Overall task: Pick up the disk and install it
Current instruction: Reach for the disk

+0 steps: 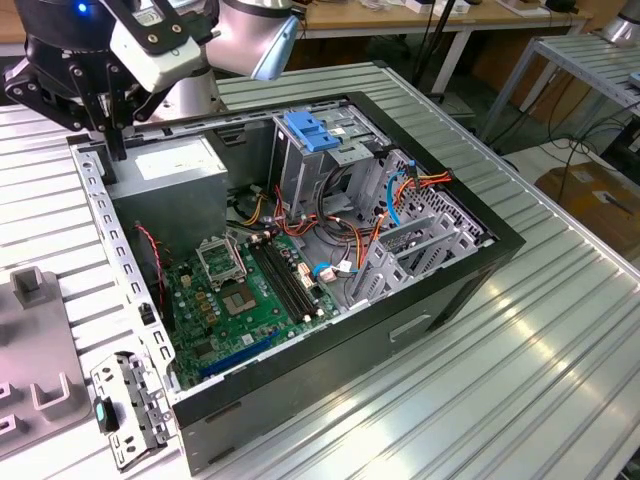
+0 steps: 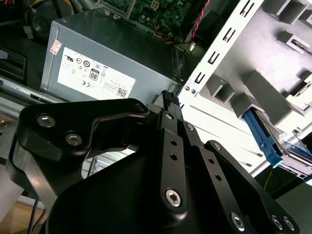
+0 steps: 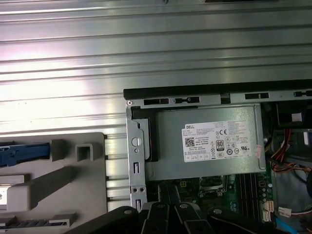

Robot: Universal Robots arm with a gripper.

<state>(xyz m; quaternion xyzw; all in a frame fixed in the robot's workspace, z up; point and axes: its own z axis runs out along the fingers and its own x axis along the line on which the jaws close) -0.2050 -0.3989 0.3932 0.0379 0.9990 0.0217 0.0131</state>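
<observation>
The disk (image 3: 24, 152) lies in a grey holder (image 3: 63, 183) on the table outside the computer case; its bright blue carrier rail and a dark edge show. In the second wrist view the disk's blue rail (image 2: 262, 135) sticks out from under the holder's grey blocks (image 2: 253, 87). My gripper (image 1: 108, 140) hangs over the case's back corner, at the exterior view's left, above the power supply (image 1: 175, 170). Its black fingers (image 2: 168, 100) stand together with nothing between them. The gripper (image 3: 168, 197) is apart from the disk.
The open case (image 1: 480, 250) holds a green motherboard (image 1: 240, 300), loose cables and a tall grey drive cage (image 1: 320, 165) topped by a blue latch piece. The case's perforated rear wall (image 1: 100, 215) runs below the gripper. A slatted metal table (image 1: 520, 390) surrounds the case.
</observation>
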